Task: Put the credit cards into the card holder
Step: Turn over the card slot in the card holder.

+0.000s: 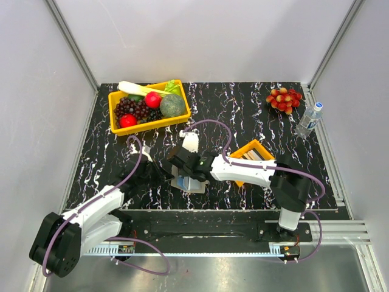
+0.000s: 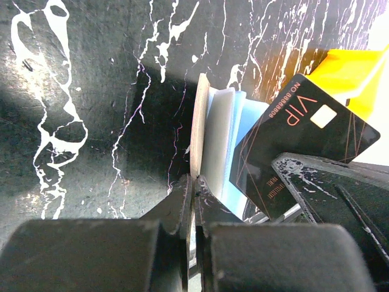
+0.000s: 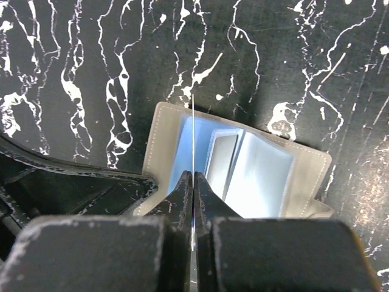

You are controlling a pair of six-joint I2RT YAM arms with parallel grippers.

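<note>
taupe card holder [image 3: 159, 131], white-veined black table [image 3: 91, 73].

Centre: left claw [image 2: 193, 182] and right claw [image 3: 193, 176] are crowding the taupe-grey folding card holder [image 3: 267, 176].
Right: orange plastic tray [image 1: 242, 149] is blocking.
Left: black marbled bench [image 1: 103, 164] is lying open.

Card holder [image 2: 219, 140] stood on edge, taupe flap pinched by closed left gripper [image 2: 194, 182], dark VIP card [image 2: 304, 137] tilted just beside it, orange tray [image 2: 355, 70] behind.

We are looking at a glossy black tabletop [image 1: 243, 109] veined white like marble. The holder [image 3: 161, 146] is showing a matt, stitched, leather-like taupe cover and smooth blue-grey lining. The card [image 2: 304, 140] is gleaming as dark, slick plastic. The left tool [image 2: 194, 185] and right tool [image 3: 193, 179] are looking like scuffed matt black plastic.
</note>
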